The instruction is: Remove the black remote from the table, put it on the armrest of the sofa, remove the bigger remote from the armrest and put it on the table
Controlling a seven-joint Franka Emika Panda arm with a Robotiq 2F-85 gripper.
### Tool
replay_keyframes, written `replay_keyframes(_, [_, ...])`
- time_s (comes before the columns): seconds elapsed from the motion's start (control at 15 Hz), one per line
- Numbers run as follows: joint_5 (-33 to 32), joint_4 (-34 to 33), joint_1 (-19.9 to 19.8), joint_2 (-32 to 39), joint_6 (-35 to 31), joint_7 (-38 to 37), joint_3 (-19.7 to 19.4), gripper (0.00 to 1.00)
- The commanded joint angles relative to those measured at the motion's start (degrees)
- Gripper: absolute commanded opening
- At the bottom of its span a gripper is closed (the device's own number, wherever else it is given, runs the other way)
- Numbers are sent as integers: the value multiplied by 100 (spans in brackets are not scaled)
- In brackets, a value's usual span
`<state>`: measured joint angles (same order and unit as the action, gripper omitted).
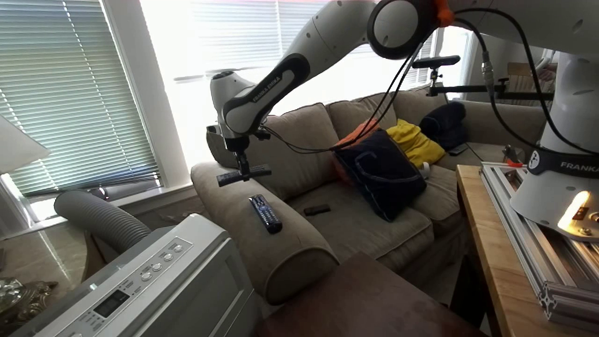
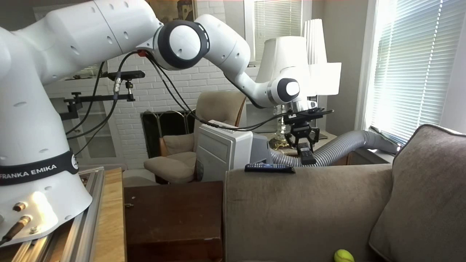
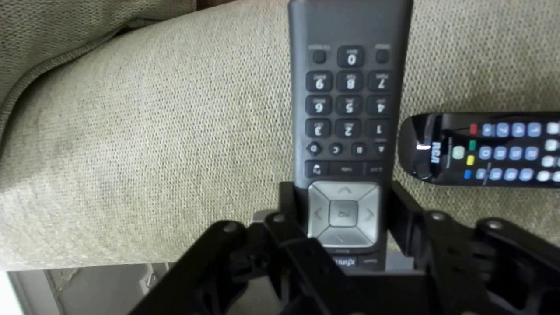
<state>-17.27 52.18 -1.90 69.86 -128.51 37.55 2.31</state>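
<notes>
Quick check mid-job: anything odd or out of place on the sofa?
Two things stand out: a tennis ball low beside the armrest, unrelated to the job, and a dark object, perhaps a remote, on the seat cushion, off both armrest and table.

In an exterior view, daylight burns out the window (image 1: 224, 47); the robot base (image 1: 557, 196) gleams.

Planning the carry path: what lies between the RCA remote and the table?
Only bare armrest shows between the RCA remote and the table, in an exterior view.
</notes>
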Motion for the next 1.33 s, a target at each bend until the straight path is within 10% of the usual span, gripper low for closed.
replay_keyframes(0.0, [233, -507, 2, 358, 262, 134, 6, 28])
replay_keyframes(1.27, [-171, -323, 391, 766, -1272, -276, -694, 28])
